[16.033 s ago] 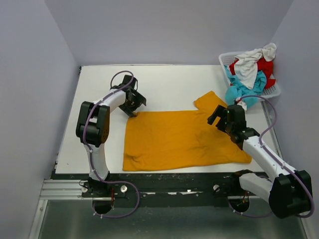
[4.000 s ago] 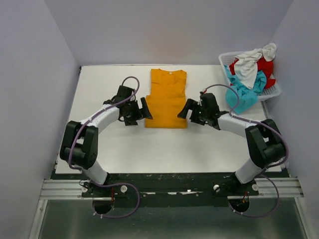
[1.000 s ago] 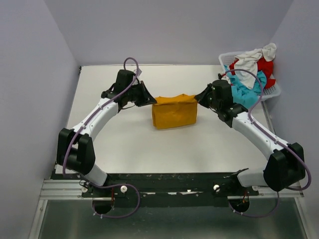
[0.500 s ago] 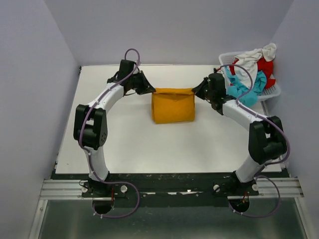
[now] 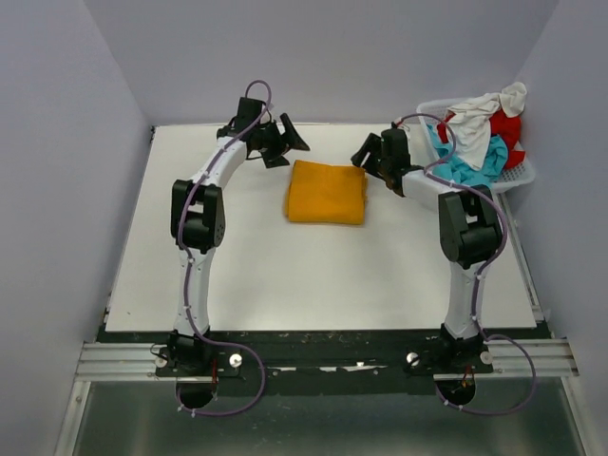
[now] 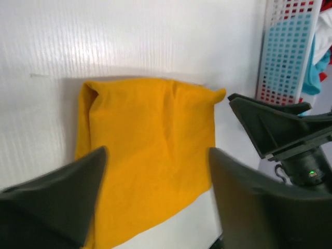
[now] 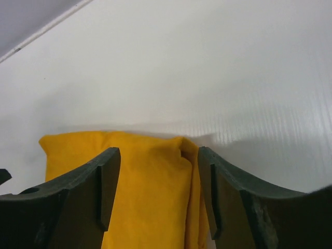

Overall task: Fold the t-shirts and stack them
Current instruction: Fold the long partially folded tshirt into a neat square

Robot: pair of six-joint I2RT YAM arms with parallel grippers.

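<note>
i am observing the mustard-orange cloth t-shirt (image 5: 326, 192) lying as a compact folded rectangle toward the far middle of the flat white table top (image 5: 237, 266), with nothing touching it. half a second earlier both grippers were pinching its far corners. now the left gripper (image 5: 288, 149) is hovering just off the far-left corner, jaws spread wide and empty, and the right gripper (image 5: 369, 158) is hovering off the far-right corner, likewise wide apart and holding nothing. both wrist views are confirming this: the orange cloth (image 6: 150, 150) (image 7: 145, 197) is lying flat and free between the fingers, not clamped. the packet is also looking shorter than before, so i am judging that the last fold has just been laid over and released. one far corner is poking out slightly. i am treating this shirt as folded and serving as the base of the stack. the turquoise shirt (image 5: 465, 171), red shirt (image 5: 510, 125) and white shirt (image 5: 472, 128) are remaining heaped in the white plastic lattice basket (image 5: 427, 109) at the far right, so most of the task is outstanding.
</note>
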